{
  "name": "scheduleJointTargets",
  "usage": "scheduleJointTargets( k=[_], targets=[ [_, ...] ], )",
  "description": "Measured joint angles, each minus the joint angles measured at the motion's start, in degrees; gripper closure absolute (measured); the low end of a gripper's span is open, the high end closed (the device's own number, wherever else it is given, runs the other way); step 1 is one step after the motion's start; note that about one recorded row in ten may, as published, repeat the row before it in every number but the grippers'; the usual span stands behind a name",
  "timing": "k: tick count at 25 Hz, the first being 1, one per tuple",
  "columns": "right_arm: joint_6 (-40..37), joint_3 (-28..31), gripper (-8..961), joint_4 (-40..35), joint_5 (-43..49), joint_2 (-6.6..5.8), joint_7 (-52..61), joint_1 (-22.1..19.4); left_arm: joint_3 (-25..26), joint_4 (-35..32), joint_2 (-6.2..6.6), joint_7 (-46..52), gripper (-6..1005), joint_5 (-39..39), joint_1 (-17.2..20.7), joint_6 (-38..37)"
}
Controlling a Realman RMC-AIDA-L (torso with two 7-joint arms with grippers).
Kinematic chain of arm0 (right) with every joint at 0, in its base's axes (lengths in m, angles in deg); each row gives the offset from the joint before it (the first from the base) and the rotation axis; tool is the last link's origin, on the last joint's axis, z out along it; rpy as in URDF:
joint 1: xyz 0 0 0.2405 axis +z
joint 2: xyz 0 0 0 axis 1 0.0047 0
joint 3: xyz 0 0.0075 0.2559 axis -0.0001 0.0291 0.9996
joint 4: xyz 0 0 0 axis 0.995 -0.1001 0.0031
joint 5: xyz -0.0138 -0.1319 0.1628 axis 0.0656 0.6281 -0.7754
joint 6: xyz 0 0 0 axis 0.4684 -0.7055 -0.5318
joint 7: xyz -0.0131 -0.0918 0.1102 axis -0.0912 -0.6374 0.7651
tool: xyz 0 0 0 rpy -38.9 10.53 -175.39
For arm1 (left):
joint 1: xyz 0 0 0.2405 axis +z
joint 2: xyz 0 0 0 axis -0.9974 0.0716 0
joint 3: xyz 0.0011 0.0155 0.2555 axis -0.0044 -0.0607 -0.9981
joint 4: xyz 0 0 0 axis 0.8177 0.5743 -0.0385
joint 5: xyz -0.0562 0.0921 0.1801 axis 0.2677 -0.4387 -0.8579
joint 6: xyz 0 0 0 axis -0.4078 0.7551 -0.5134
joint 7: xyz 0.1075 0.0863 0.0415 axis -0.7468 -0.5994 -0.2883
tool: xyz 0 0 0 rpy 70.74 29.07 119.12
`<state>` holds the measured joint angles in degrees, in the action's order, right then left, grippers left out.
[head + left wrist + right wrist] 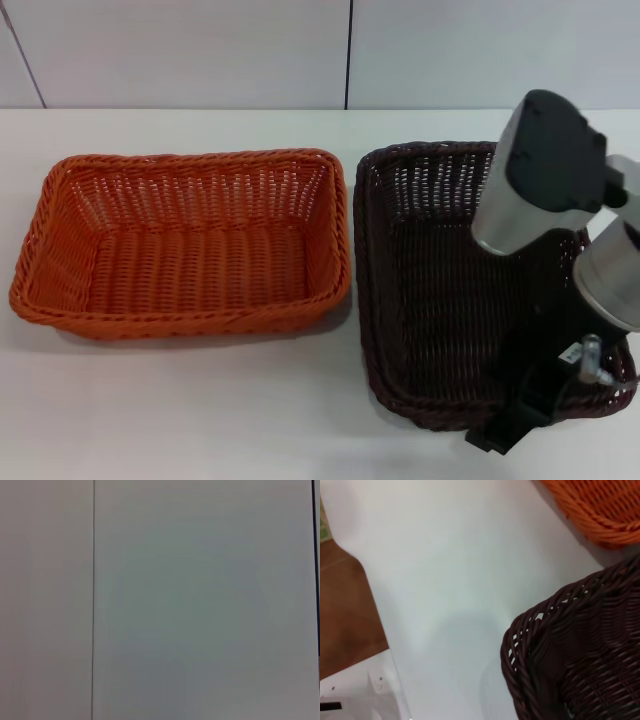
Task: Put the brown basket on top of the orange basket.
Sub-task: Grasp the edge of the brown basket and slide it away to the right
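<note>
Currently our right pincer (505, 430) sits low at the near edge of the brown basket (440, 290), around the middle of that edge, with the arm coming down over the basket's right half. We cannot tell whether it is wide, narrow or already pinching the rim; the black body hides the tips in the head view and the right wrist view shows no fingers at all. That wrist view does show a rounded corner of the brown basket (570, 650) close under the camera, bare white surface (445, 570) beside it, and a corner of the orange basket (600, 515) farther off.

Brown basket rests flat on the surface (200, 410), right of centre, upright, empty. Orange basket (190, 245) sits just beside it on the left, a narrow gap between rims, also empty and upright.

Our left pincer is not in view; its wrist camera only sees a plain wall panel (200, 600).

Handling, as we judge it: woven openwork, so likely light and fairly stiff, some flex in the walls. Braided rim is the obvious hold, thick enough to pinch. A near-edge hold will probably let the basket tip away once lifted, so expect sag on the far side and clear the orange rim with margin.
</note>
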<state>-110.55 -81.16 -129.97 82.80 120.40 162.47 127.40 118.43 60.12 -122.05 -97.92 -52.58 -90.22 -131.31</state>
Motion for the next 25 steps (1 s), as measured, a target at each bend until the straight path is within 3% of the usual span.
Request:
scheduleJointTargets(
  k=[6, 12, 20, 25],
  targets=[
    [3.49, -2.12, 191, 5.52, 0.17, 0.07, -1.23, 0.98, -0.02, -0.54, 0.06, 0.06, 218, 0.0, -0.17, 0.5],
    [4.41, -6.14, 192, 5.31, 1.68, 0.09, -1.43, 1.14, -0.07, -0.94, 0.11, 0.08, 217, -0.01, -0.45, 0.57],
    [4.26, -6.92, 357, 2.79, 2.11, 0.09, -1.47, 0.78, -0.1, -1.1, 0.26, 0.08, 217, -0.15, -0.71, 0.59],
    [4.79, -7.98, 532, 1.13, 3.9, 0.24, -1.01, 0.11, -0.1, -1.62, 0.28, 0.07, 217, -0.35, -1.03, 0.59]
  ],
)
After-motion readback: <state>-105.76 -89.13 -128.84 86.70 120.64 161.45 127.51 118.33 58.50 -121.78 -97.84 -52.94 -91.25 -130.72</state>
